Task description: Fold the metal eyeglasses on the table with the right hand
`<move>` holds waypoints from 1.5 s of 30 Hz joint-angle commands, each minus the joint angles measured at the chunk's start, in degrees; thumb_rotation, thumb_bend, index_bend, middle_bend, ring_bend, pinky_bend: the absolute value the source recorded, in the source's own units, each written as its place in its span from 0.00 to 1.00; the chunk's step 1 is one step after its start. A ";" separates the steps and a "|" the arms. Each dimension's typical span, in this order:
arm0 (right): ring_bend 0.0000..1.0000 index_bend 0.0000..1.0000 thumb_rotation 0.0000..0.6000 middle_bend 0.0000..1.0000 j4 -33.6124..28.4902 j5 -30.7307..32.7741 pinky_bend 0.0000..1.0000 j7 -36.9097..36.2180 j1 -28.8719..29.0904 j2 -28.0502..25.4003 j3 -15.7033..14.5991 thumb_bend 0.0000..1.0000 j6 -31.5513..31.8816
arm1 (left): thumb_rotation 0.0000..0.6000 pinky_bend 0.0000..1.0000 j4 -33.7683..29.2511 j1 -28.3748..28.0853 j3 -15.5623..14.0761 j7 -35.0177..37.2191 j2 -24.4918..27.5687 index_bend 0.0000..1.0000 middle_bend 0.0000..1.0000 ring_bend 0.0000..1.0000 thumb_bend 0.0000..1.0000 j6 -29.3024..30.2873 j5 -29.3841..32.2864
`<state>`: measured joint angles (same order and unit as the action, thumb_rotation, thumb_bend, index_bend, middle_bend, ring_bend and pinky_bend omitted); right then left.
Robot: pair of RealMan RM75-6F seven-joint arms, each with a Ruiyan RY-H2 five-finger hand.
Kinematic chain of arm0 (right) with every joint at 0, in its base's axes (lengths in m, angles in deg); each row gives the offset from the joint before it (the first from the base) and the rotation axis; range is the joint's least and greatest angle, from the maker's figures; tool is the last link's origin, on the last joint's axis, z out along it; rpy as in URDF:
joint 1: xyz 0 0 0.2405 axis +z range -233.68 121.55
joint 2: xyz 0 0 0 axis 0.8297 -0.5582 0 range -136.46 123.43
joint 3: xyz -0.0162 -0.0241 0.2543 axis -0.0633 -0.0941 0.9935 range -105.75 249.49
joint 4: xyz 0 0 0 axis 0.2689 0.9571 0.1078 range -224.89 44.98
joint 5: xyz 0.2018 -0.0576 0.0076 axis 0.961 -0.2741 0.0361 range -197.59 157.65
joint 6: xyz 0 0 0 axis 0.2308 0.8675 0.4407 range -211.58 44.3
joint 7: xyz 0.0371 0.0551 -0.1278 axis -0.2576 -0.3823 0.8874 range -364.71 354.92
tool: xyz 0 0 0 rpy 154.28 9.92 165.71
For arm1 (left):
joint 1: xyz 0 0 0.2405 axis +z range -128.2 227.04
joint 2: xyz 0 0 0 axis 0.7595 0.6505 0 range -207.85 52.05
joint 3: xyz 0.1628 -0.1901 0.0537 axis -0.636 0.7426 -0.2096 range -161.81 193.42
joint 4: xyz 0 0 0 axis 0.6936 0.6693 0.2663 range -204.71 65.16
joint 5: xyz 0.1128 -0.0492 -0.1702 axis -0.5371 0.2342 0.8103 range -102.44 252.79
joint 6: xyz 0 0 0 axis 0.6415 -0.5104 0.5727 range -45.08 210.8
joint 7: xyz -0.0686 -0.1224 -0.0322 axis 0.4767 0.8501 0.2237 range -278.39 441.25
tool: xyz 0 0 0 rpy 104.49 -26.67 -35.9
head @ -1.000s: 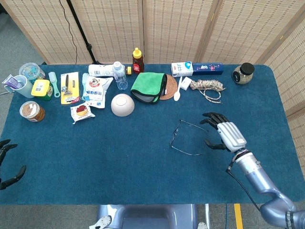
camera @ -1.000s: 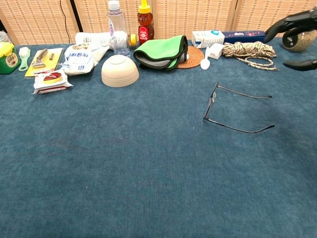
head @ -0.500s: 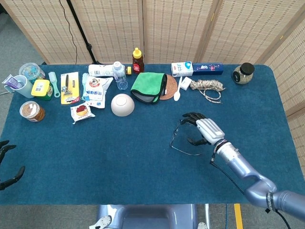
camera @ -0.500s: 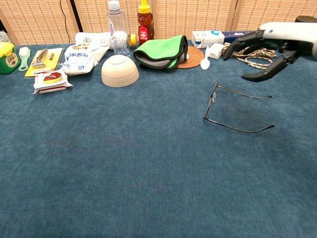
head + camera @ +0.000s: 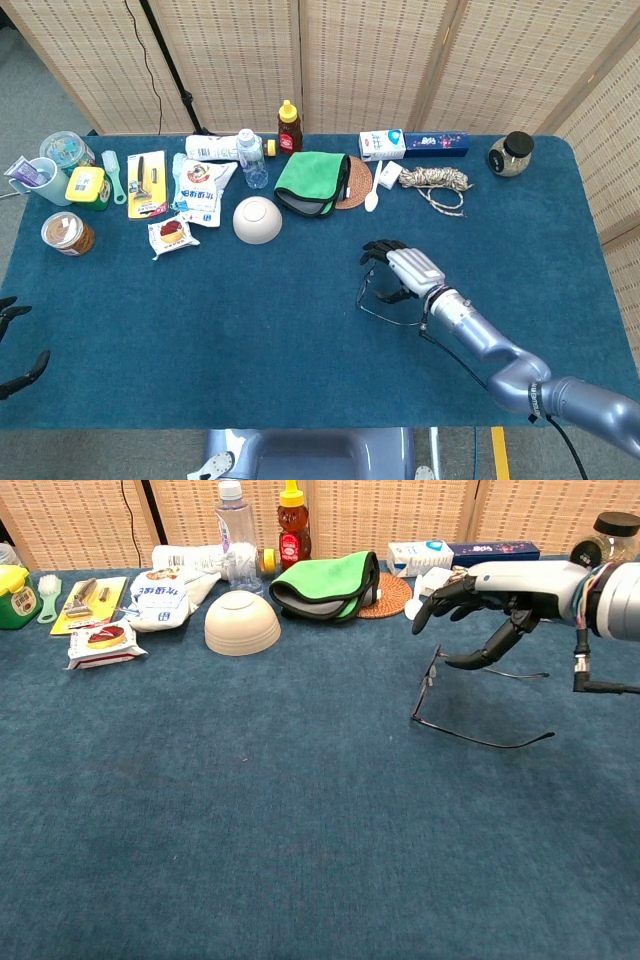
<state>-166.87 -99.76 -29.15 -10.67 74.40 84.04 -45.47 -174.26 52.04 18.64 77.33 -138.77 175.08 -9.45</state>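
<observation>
Right hand (image 5: pixel 478 598) spread, above eyeglasses (image 5: pixel 470 700).

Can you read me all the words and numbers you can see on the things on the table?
None can be read for sure.
White snack bag: blue print, too blurred.
Blue and white box: print too small.
Long dark blue box: pale lettering, too small.
Honey bottle: red label, unreadable.
Yellow card: no readable print.
Small snack packet: picture only, text too small.
</observation>
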 commanded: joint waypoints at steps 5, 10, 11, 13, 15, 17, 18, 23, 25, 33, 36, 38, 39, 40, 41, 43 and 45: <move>0.10 0.27 1.00 0.15 2.52 2.60 0.09 -0.63 3.33 1.71 0.20 0.39 -5.26 | 0.89 0.00 0.38 0.08 0.05 0.32 -0.09 0.26 0.19 0.15 0.26 -0.05 0.45; 0.10 0.27 1.00 0.15 4.20 3.79 0.09 -0.29 5.03 2.62 0.17 0.39 -7.58 | 0.90 0.00 0.70 0.20 0.03 0.69 -0.08 0.26 0.19 0.15 0.26 -0.05 0.68; 0.10 0.27 1.00 0.15 4.57 4.07 0.09 -0.19 5.35 2.85 0.14 0.39 -8.04 | 0.89 0.00 0.76 0.22 0.04 0.75 -0.08 0.26 0.19 0.15 0.26 -0.03 0.71; 0.10 0.27 1.00 0.15 5.16 4.49 0.09 -0.11 5.84 3.21 0.07 0.39 -8.79 | 0.89 0.00 0.81 0.25 0.06 0.85 -0.09 0.26 0.19 0.15 0.26 0.02 0.72; 0.10 0.27 1.00 0.16 5.76 4.88 0.09 0.04 6.28 3.46 -0.05 0.39 -9.52 | 0.89 0.00 0.86 0.29 0.09 0.97 -0.04 0.26 0.19 0.15 0.26 0.08 0.78; 0.11 0.28 1.00 0.16 6.57 5.26 0.09 0.49 6.65 3.73 -0.27 0.39 -10.14 | 0.89 0.00 0.89 0.36 0.15 1.13 0.04 0.26 0.19 0.15 0.26 0.21 0.87; 0.11 0.28 1.00 0.17 7.08 5.50 0.09 0.86 6.81 3.88 -0.44 0.39 -10.42 | 0.89 0.00 0.93 0.39 0.19 1.19 0.09 0.26 0.19 0.15 0.26 0.27 0.91; 0.13 0.31 1.00 0.20 8.77 6.85 0.10 2.50 7.42 4.09 -1.18 0.39 -11.98 | 0.89 0.00 0.95 0.46 0.21 1.62 0.25 0.26 0.19 0.15 0.26 0.44 0.74; 0.15 0.31 1.00 0.21 9.12 7.41 0.10 3.13 7.53 3.95 -1.43 0.39 -12.42 | 0.89 0.00 0.94 0.48 0.19 1.99 0.22 0.26 0.19 0.15 0.26 0.53 0.54; 0.18 0.33 1.00 0.24 8.88 10.04 0.11 6.38 7.58 1.76 -2.66 0.39 -14.09 | 0.89 0.00 0.79 0.15 0.28 1.90 -0.08 0.26 0.19 0.15 0.26 0.53 -0.21; 0.19 0.34 1.00 0.24 7.91 11.38 0.11 7.40 7.37 0.39 -3.07 0.39 -14.56 | 0.89 0.00 0.61 -0.09 0.40 1.72 -0.31 0.26 0.19 0.15 0.26 0.55 -0.62; 0.19 0.34 1.00 0.24 7.43 12.20 0.11 8.21 7.14 -0.44 -3.44 0.39 -14.59 | 0.90 0.00 0.49 -0.25 0.45 1.61 -0.42 0.26 0.19 0.15 0.26 0.51 -0.84; 0.19 0.34 1.00 0.24 7.22 12.55 0.11 8.57 7.00 -0.80 -3.63 0.39 -14.55 | 0.89 0.00 0.44 -0.32 0.45 1.57 -0.48 0.26 0.19 0.15 0.26 0.48 -0.97; 0.19 0.34 1.00 0.24 6.81 13.11 0.11 9.09 6.77 -1.32 -3.90 0.39 -14.45 | 0.89 0.00 0.39 -0.42 0.45 1.52 -0.57 0.26 0.19 0.15 0.26 0.42 -1.11; 0.19 0.34 1.00 0.24 6.50 13.48 0.11 9.45 6.62 -1.65 -4.07 0.39 -14.34 | 0.89 0.00 0.37 -0.49 0.45 1.47 -0.62 0.26 0.19 0.15 0.26 0.36 -1.19; 0.19 0.34 1.00 0.24 5.61 14.34 0.11 10.49 6.17 -2.56 -4.65 0.39 -13.95 | 0.89 0.00 0.25 -0.64 0.46 1.44 -0.73 0.26 0.19 0.15 0.26 0.21 -1.29; 0.19 0.34 1.00 0.24 4.91 14.91 0.11 11.15 5.76 -3.26 -5.14 0.39 -13.71 | 0.90 0.00 0.16 -0.75 0.45 1.49 -0.78 0.26 0.19 0.15 0.26 0.08 -1.40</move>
<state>-161.48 -85.27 -18.46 -4.56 71.61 79.28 -59.42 -174.09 51.30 19.09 78.81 -139.55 175.16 -10.85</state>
